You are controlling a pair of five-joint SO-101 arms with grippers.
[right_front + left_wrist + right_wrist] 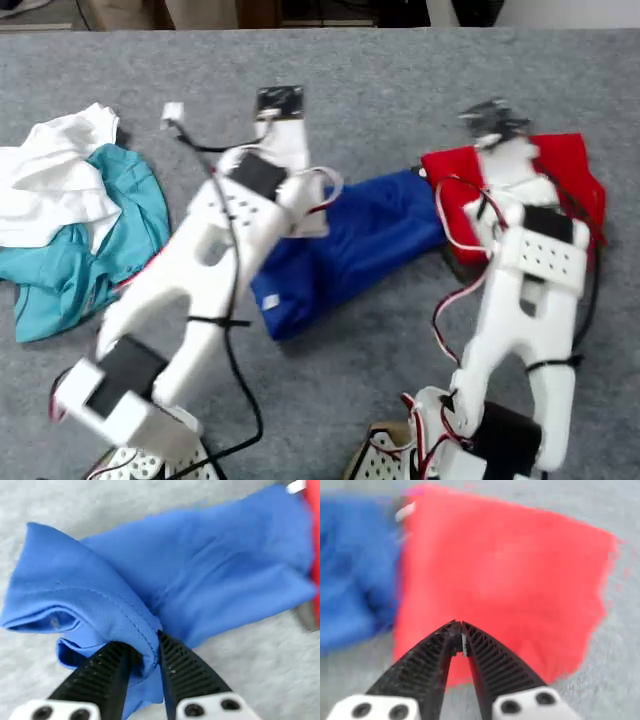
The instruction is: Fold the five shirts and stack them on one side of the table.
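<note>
Blue shirt [200,570] hem pinched in left end effector [146,645]; right end effector [460,627] closed above red shirt [520,570]; label [270,300] illegible.

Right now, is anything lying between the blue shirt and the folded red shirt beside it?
Nothing lies between them: the blue shirt reaches the edge of the red shirt. The right hand, shut, sits over the red shirt, though, and would likely block laying the blue one on top.

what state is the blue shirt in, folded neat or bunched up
Bunched up, not neatly folded: the blue shirt lies in loose rumpled folds, with the left gripper shut on its hem.
</note>
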